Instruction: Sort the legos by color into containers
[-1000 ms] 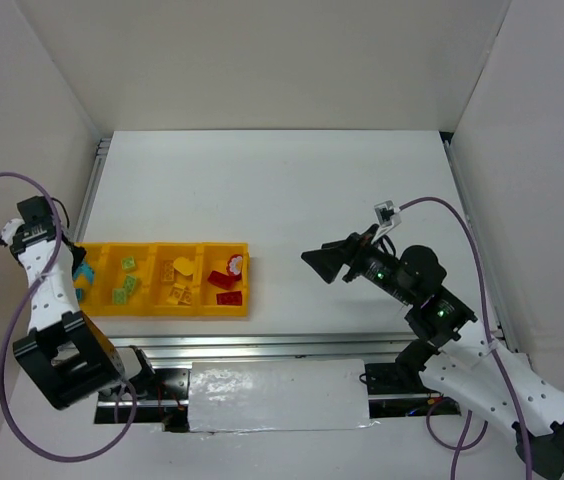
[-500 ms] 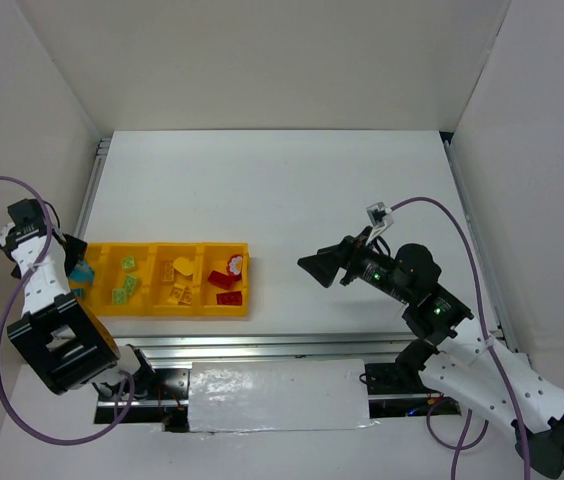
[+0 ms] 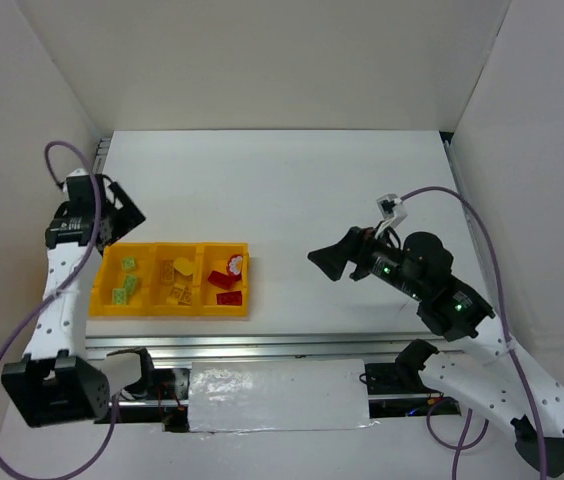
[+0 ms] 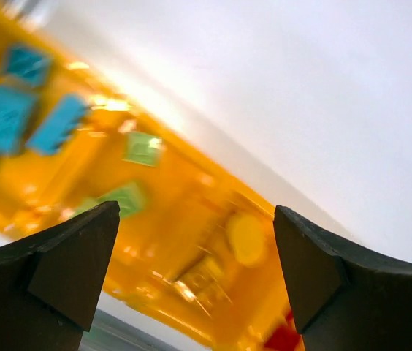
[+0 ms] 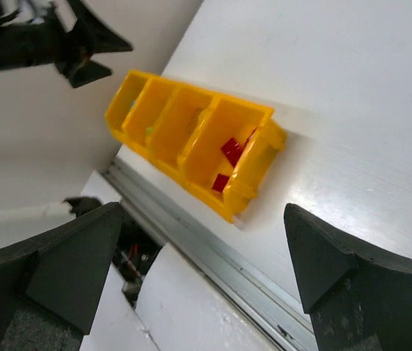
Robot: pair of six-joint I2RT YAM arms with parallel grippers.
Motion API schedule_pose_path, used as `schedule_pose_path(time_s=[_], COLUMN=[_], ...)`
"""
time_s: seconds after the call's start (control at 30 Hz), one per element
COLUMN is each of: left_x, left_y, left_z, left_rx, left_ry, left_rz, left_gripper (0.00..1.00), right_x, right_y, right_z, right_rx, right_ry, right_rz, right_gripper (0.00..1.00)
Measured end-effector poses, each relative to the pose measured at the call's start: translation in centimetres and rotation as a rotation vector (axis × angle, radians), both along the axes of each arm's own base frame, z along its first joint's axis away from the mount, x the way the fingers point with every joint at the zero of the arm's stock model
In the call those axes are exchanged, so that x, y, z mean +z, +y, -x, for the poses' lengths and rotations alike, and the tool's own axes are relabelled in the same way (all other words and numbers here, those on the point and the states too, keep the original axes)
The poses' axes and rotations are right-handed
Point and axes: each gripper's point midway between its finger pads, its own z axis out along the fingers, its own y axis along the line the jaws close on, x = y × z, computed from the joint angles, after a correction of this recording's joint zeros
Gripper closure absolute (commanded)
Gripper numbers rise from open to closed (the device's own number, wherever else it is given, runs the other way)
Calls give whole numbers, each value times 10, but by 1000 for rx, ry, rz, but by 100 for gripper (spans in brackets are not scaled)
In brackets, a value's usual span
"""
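The containers are one yellow tray of four compartments near the table's front left. In the top view, light green legos, yellow legos and red legos each lie in their own compartment. My arm hides the leftmost one. The blurred left wrist view shows teal legos in the end compartment, then green legos and yellow legos. My left gripper hangs open and empty above the tray's back left. My right gripper is open and empty, right of the tray, facing it.
A metal rail runs along the table's near edge, with a glossy white sheet in front of it. White walls enclose the table on the left, back and right. The left arm's purple cable loops beside the left wall.
My left gripper opened at the tray's left end, then rose and swung back to above the tray's rear left corner. The right arm shifted only slightly.
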Motion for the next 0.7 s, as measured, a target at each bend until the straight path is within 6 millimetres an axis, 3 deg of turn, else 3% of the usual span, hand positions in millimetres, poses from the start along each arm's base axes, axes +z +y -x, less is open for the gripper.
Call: schedule_pose_path(time_s=[0.1, 0.17, 0.23, 0.33, 0.5, 0.7], left_x=[47, 71, 94, 125, 175, 176], left_y=[-61, -87, -100, -95, -69, -46], left_z=[-4, 11, 34, 73, 138, 190], left_rx=[-238, -338, -408, -423, -352, -273], left_ry=[-130, -205, -274, -366, -527, -546], left_rz=[-49, -63, -77, -111, -183, -215], left_gripper=[0, 0, 1, 0, 0, 0], right_x=[29, 49, 66, 83, 108, 114], right_y=[-23, -42, -64, -101, -162, -210], right_z=[-4, -4, 0, 13, 53, 99], right_rx=[-118, -203, -287, -389, -492, -514], right_ry=[-7, -22, -36, -56, -146, -253], right_rz=[47, 71, 91, 117, 87, 52], right_gripper=[0, 0, 0, 0, 0, 0])
